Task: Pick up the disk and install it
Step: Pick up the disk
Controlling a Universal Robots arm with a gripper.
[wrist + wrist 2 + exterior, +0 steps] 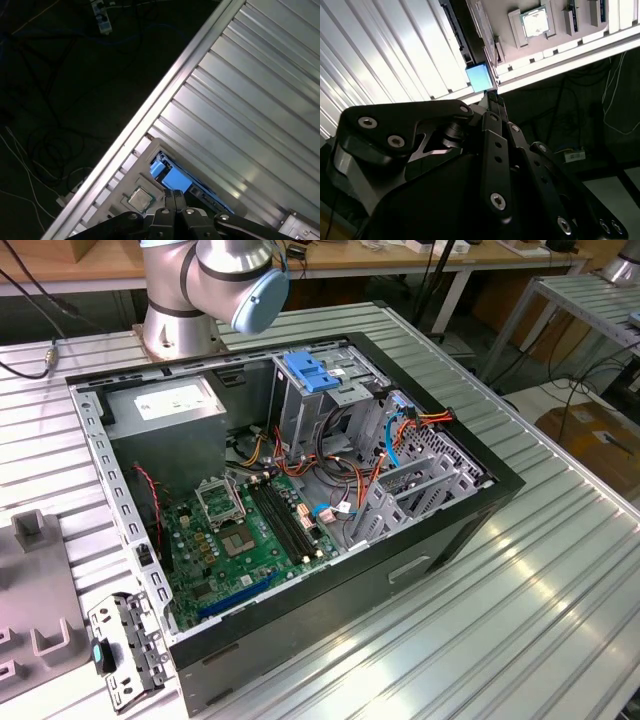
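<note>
The disk point(479, 78) stands on edge in a slot of a grey holder tray point(560, 42) near the table's edge; its blue end and thin dark side show in both wrist views. In the first wrist view, the disk's point(172, 177) blue rail end lies just beyond my fingertips. My gripper point(493, 96) hangs right over that blue end, its black fingers point(175, 196) pressed together with nothing visible between them. I cannot tell whether the tips touch the disk. In the exterior view, the open computer case point(300, 490) lies on the table with its metal drive cage point(300, 400).
A processor chip point(536, 22) sits in the holder tray beside the disk. The case holds a green motherboard point(240, 530), a grey power-supply box point(165, 405), a light-blue latch point(315, 372) and loose cables point(400, 435). The arm's base point(180, 300) stands behind the case on the ribbed metal table point(560, 580).
</note>
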